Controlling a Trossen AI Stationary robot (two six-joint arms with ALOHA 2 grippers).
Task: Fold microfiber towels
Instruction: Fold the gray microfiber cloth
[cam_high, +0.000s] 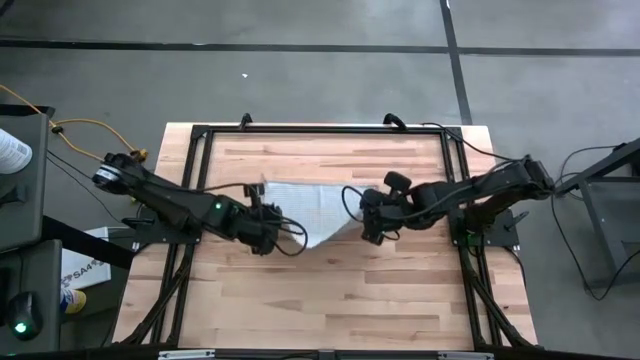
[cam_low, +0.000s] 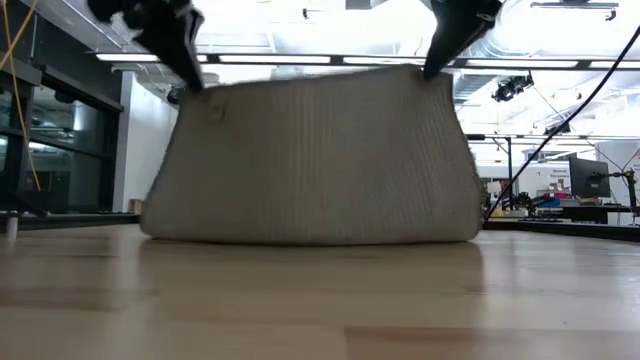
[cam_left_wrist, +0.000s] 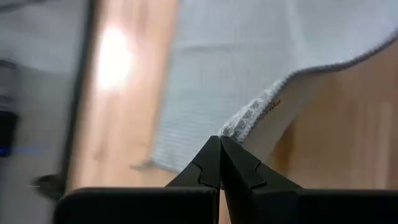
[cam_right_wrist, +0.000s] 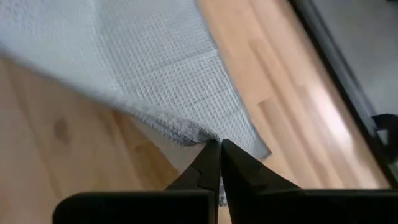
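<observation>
Pale grey-blue, the microfiber towel (cam_high: 305, 212) was lifted at its two near corners above the middle of the wooden surface (cam_high: 330, 300), while its far edge rested on the wood. I had the left gripper (cam_left_wrist: 219, 138) with its jaws closed on one corner and the right gripper (cam_right_wrist: 214, 142) closed on the other. As I judged it, no fold was started yet: the towel was still being spread flat, and all folds remained.

The towel (cam_low: 310, 160) hides the table (cam_low: 320, 290) behind it.
</observation>
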